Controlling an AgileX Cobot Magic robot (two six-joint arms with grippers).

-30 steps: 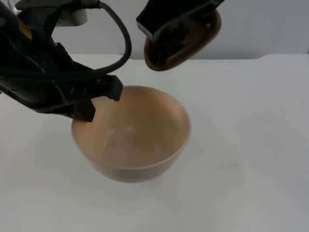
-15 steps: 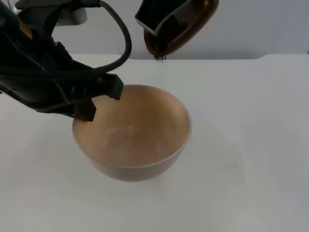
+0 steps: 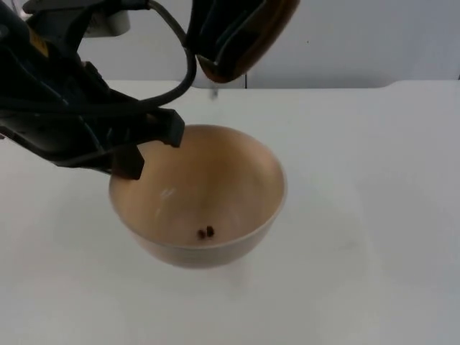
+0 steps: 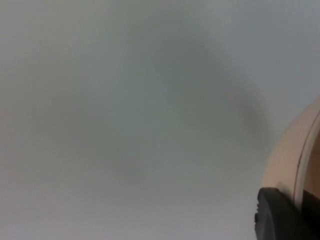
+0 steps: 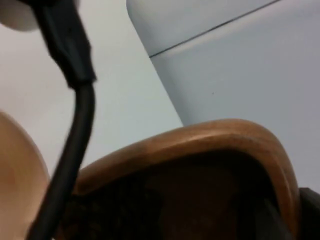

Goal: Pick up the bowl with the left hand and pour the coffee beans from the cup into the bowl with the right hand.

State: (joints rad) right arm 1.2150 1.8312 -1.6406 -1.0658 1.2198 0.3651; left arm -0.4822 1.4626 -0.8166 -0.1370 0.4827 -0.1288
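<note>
Top view: left end effector (image 3: 126, 162) clamped on the bowl (image 3: 198, 194) rim, bowl above the table (image 3: 374, 215); right end effector (image 3: 215, 36) clamped on the tipped cup (image 3: 248, 43) over it; two coffee beans (image 3: 206, 232) inside the bowl.
Left wrist view: fingertip (image 4: 280, 215) against the bowl (image 4: 295, 160) wall.
Right wrist view: cup (image 5: 200, 145) rim, dark beans (image 5: 115, 210) within.

We are seeing the left hand (image 3: 129, 154) gripping the tan bowl (image 3: 198, 198) by its rim above the white counter (image 3: 374, 215), while the right hand (image 3: 215, 36) is tilting the brown cup (image 3: 248, 50) over it, two coffee beans (image 3: 206, 232) lying inside.
</note>
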